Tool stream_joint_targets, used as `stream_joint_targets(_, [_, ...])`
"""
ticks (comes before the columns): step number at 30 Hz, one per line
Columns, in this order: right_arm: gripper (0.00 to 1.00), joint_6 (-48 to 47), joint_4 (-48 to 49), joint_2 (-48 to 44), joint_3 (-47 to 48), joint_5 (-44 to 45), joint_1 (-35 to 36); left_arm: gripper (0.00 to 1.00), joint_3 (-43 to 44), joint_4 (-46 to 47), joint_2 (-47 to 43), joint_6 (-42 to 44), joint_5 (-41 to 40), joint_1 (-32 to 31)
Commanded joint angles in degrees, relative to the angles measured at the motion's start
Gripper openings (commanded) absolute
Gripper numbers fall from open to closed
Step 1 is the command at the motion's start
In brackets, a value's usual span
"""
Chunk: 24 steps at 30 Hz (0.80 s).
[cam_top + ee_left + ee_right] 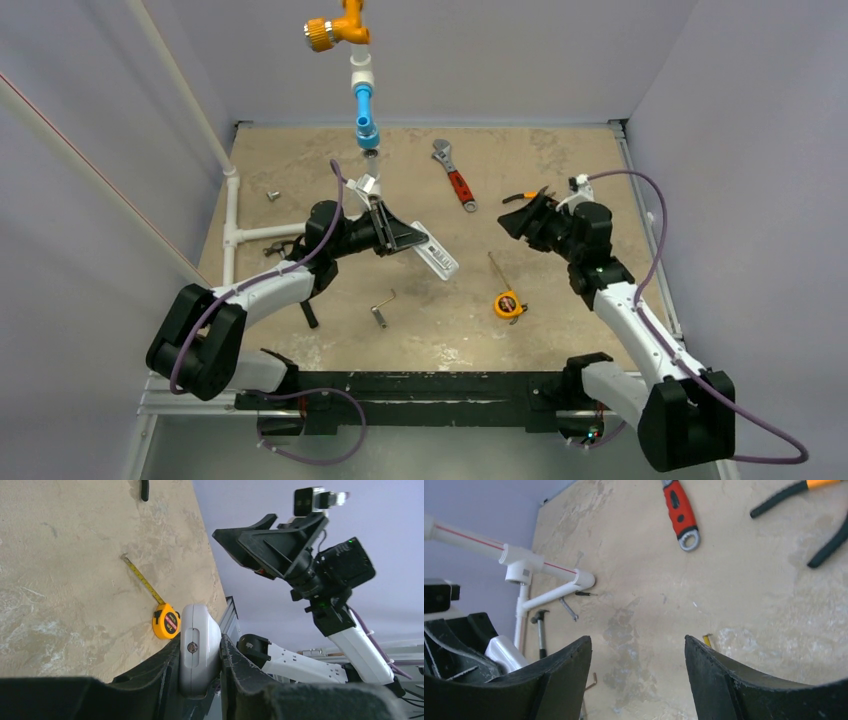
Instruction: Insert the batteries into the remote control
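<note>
The remote control is a slim white slab, held raised above the table at a tilt. My left gripper is shut on its near end. In the left wrist view the remote shows end-on, squeezed between both black fingers. My right gripper is open and empty, raised to the right of the remote and facing it; its jaws stand wide apart. The remote also shows at the left edge of the right wrist view. I cannot make out any battery for certain.
A yellow tape measure lies near front centre, an Allen key to its left. A red-handled wrench and pliers lie at the back. White pipes run along the left edge. A small grey cylinder lies back left.
</note>
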Motion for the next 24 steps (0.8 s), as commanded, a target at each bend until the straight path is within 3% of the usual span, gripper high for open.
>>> stream_joint_targets(1, [0.66, 15.02, 15.13, 0.08, -6.69, -11.56, -6.21, 0.0, 2.51, 2.21, -0.39, 0.45, 1.41, -0.13])
stream_joint_targets(8, [0.69, 15.25, 31.82, -1.74, -14.48, -14.41, -5.74, 0.0, 2.9, 1.51, -0.5, 0.84, 0.69, -0.15])
stream_joint_targets(14, [0.7, 10.68, 40.24, -4.21, -19.14, -5.74, 8.59, 0.0, 2.69, 2.64, -0.05, 0.11, 0.44, -0.15])
stream_joint_targets(18, [0.72, 14.24, 47.52, -1.89, -21.0, -5.52, 10.38, 0.0, 2.46, 2.73, -0.29, 0.2, -0.13, -0.15])
stream_joint_targets(24, [0.79, 15.19, 48.02, 1.07, -19.87, -8.83, 11.23, 0.0, 2.46, 3.25, 0.09, 0.33, 0.13, -0.08])
